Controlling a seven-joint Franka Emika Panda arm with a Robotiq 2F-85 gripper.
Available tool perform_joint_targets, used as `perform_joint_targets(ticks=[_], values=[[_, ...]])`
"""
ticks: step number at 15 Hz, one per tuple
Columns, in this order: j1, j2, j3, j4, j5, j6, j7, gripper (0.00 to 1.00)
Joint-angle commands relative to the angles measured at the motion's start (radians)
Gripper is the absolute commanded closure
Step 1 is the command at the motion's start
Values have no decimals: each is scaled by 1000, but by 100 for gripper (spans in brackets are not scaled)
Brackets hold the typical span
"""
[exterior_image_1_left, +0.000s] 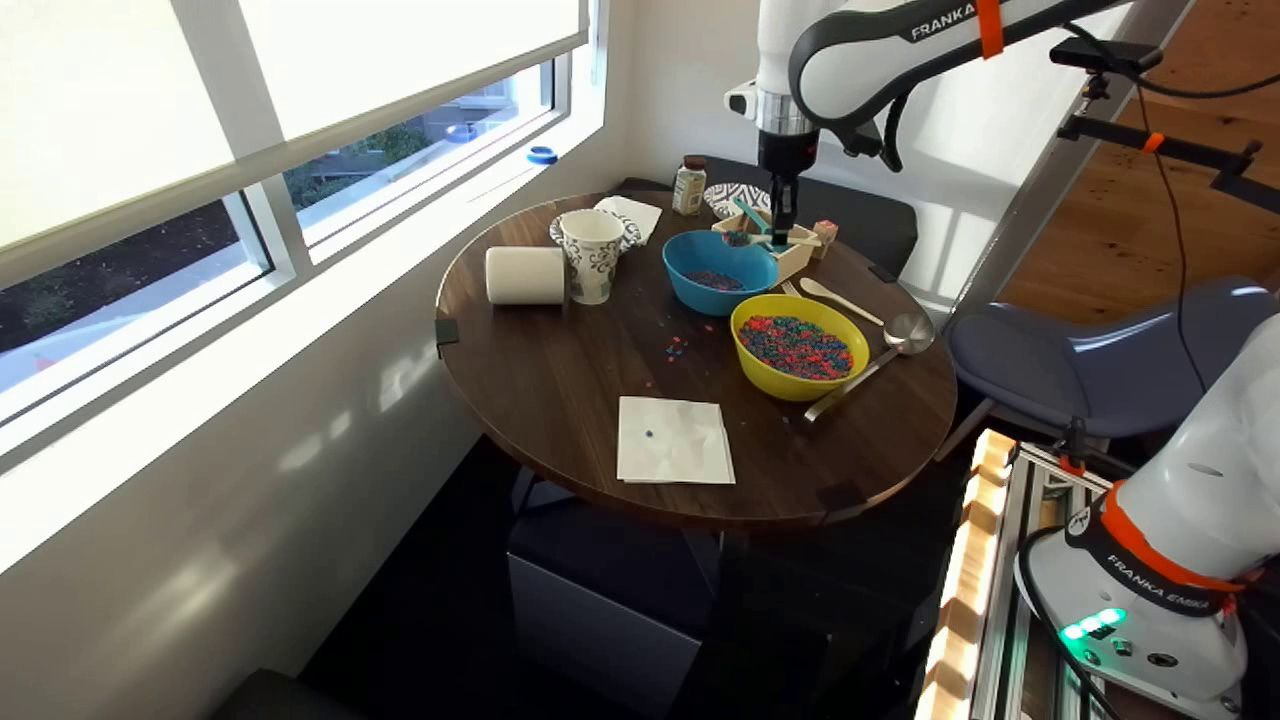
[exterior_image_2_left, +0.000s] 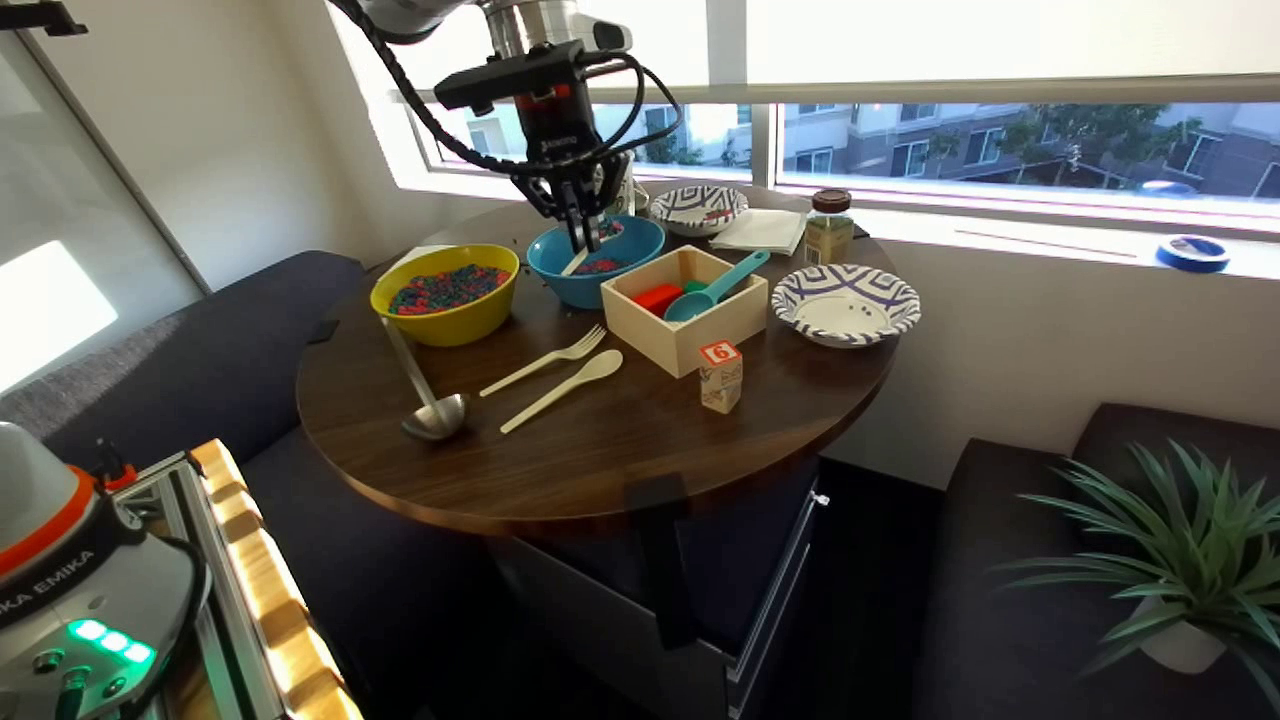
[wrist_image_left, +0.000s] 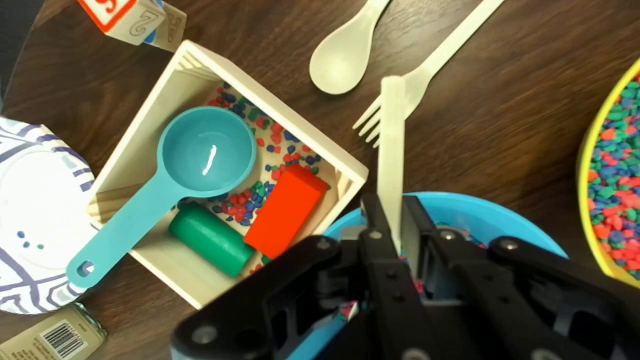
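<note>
My gripper (wrist_image_left: 391, 207) is shut on the handle of a cream spoon (wrist_image_left: 392, 130). In both exterior views it hangs over the blue bowl (exterior_image_1_left: 712, 298), with the spoon held roughly level. Coloured pebbles (exterior_image_1_left: 737, 238) sit on the spoon's head; in the wrist view the jaws mostly hide that end. Some pebbles lie inside the blue bowl, while a yellow bowl (exterior_image_2_left: 450, 320) beside it holds many more. Close by stands a wooden box (wrist_image_left: 276, 107) containing a teal scoop (wrist_image_left: 207, 150), a red block (wrist_image_left: 285, 215), a green cylinder (wrist_image_left: 212, 239) and scattered pebbles.
A metal ladle (exterior_image_2_left: 437, 418), a fork (exterior_image_2_left: 545, 360) and another spoon (exterior_image_2_left: 565, 388) lie near the bowls. Stacked letter blocks (exterior_image_2_left: 721, 380), a patterned bowl (exterior_image_2_left: 845, 308), a jar (exterior_image_1_left: 689, 187), a paper cup (exterior_image_1_left: 591, 255), a white roll (exterior_image_1_left: 525, 276) and napkins (exterior_image_1_left: 675, 442) share the round table.
</note>
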Motion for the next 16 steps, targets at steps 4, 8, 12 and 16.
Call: perform_joint_targets(ticks=[4, 8, 12, 16], values=[[57, 2, 60, -19, -208, -28, 102, 97], [98, -21, 97, -58, -376, -21, 139, 97], [122, -45, 118, -111, -607, -18, 201, 97], [135, -80, 137, -185, -816, -33, 272, 97]])
